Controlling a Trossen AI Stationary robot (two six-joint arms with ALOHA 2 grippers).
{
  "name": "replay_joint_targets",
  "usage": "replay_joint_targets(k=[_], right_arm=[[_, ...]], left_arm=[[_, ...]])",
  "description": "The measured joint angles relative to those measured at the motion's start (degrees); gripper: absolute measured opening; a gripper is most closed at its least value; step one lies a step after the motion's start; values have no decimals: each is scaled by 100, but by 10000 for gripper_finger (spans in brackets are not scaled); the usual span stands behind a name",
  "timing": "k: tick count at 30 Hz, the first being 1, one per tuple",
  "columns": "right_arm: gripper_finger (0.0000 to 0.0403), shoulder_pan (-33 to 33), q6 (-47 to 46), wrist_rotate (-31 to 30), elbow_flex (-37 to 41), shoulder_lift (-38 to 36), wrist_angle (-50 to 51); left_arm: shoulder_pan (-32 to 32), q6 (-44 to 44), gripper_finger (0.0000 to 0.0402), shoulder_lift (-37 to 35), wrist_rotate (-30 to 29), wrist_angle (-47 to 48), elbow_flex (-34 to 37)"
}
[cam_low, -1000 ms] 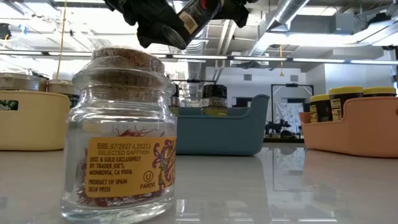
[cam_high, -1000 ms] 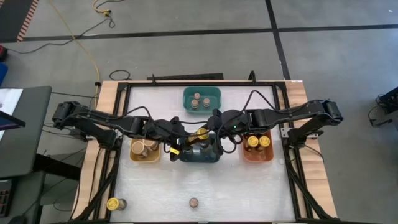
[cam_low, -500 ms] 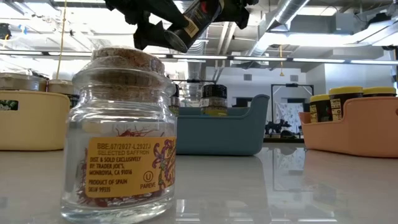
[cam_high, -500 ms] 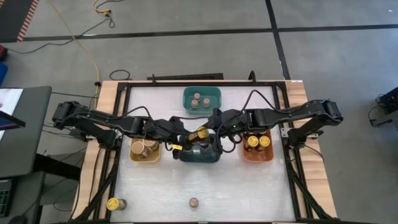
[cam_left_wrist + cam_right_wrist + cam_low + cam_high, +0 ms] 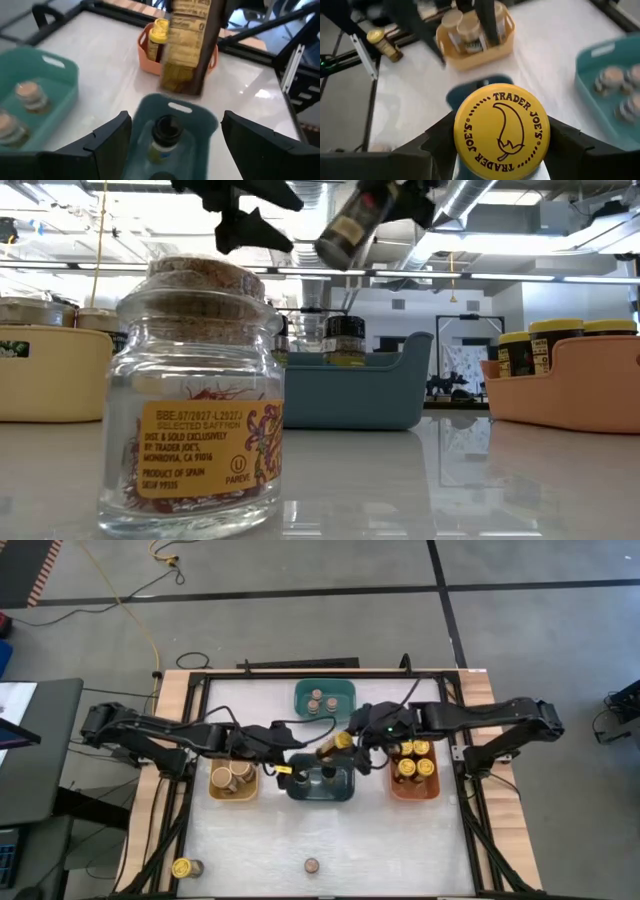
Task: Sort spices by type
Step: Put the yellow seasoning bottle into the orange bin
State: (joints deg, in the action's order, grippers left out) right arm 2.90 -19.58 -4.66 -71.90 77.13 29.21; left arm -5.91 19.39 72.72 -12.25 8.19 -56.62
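Two grippers met above the middle of the white table [image 5: 400,840]. The right gripper [image 5: 352,743] was clamped on a yellow-lidded glass spice jar with a dark label [image 5: 335,746], held tilted in the air, lid toward the claw and base pointing out over the dark-blue plastic bin [image 5: 345,790]. In the right wrist view that round yellow lid filled the space between the two dark fingers [image 5: 440,137], pressed at both sides.

The left gripper [image 5: 293,760] stood with its jaws spread apart and nothing between them, just beside the jar's base and clear of it. Seen past its own fingers [image 5: 112,142], the held jar hung straight ahead, and a dark-lidded jar [image 5: 165,135] stood directly below the claw inside the dark-blue bin.

Beside the right gripper, on its outer side, sat the orange plastic bin [image 5: 425,790] with several more yellow-lidded jars [image 5: 407,768]. Beside the left gripper, on its outer side, sat the yellow plastic bin [image 5: 218,793] holding wide tan-topped jars [image 5: 240,771]. Beyond both claws, at the table's far edge, the teal plastic bin [image 5: 345,690] held small brown-topped jars [image 5: 316,704].

Well away from both grippers, at the near edge, stood one loose yellow-lidded jar [image 5: 182,867] and one cork-stoppered clear glass saffron jar [image 5: 195,395], both upright.
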Motion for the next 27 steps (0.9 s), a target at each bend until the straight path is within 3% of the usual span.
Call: replay_joint_targets(k=[4, 7, 13, 20, 27], right_arm=[[255, 166, -439, -126, 0, -451, 829], [255, 457, -906, -644, -1, -787, 1545], [255, 1432, -2438, -1603, -2, -1256, 2846], [255, 2644, -4302, -1924, -2, -1111, 4315], [256, 3580, -5823, -2171, -4, -960, 5145]], left_arm=[[31, -653, 297, -290, -21, 174, 0], [37, -1046, 297, -469, -33, 274, 0], [37, -976, 297, -648, -44, 265, 0], [37, -967, 297, -618, -43, 284, 0], [39, -895, 297, -612, -42, 288, 0]])
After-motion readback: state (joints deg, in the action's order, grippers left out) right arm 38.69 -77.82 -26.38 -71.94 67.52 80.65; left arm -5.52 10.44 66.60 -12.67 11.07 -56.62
